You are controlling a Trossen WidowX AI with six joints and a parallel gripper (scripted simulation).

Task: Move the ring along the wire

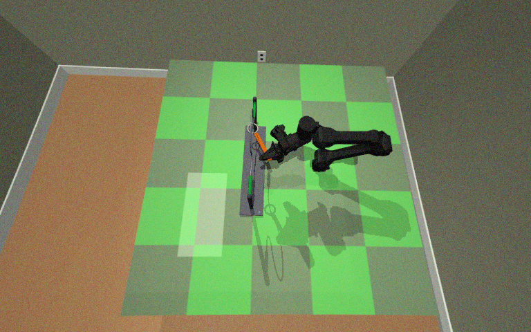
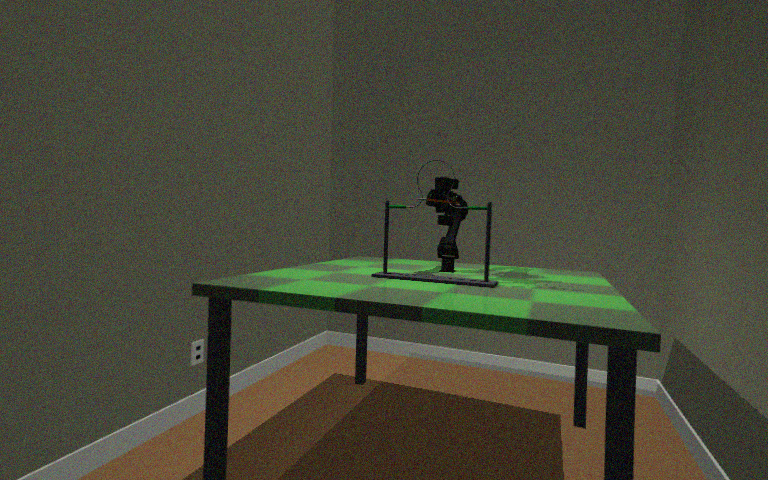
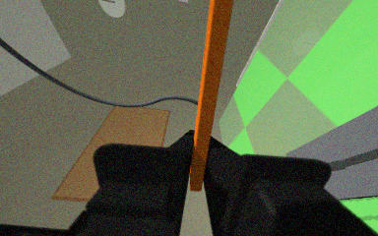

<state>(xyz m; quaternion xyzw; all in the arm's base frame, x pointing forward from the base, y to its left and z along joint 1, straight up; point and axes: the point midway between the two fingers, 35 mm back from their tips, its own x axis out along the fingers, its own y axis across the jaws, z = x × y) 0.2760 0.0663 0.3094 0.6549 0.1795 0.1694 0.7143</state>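
The biggest thing here is the checkered green table (image 1: pixel 332 274) (image 2: pixel 351 294) (image 3: pixel 325 54), with the black arm (image 1: pixel 348 137) (image 2: pixel 448 249) reaching over it. Next down is the long grey base plate (image 1: pixel 244 209) (image 2: pixel 419 277) (image 3: pixel 354 143), with an upright dark post at each end: the one on the outlet side (image 1: pixel 254 99) (image 2: pixel 386 237) and the other one (image 1: pixel 250 200) (image 2: pixel 487 243). Between them runs the wire (image 1: pixel 252 164) (image 2: pixel 417 178) (image 3: pixel 59 84), green by each post, with a big thin grey loop up in the middle. The gripper (image 1: pixel 263 157) (image 2: pixel 434 200) (image 3: pixel 196 135) is clamped on the orange handle (image 1: pixel 261 142) (image 2: pixel 437 200) (image 3: pixel 209 74) near its free end, and the handle looks roughly level from outside. Smallest is the pale ring (image 1: pixel 247 128) (image 2: pixel 421 199), around the grey stretch near the foot of the loop, outlet-side half, so it's between the green parts. Can't tell if it's touching the wire, honestly, too tiny.
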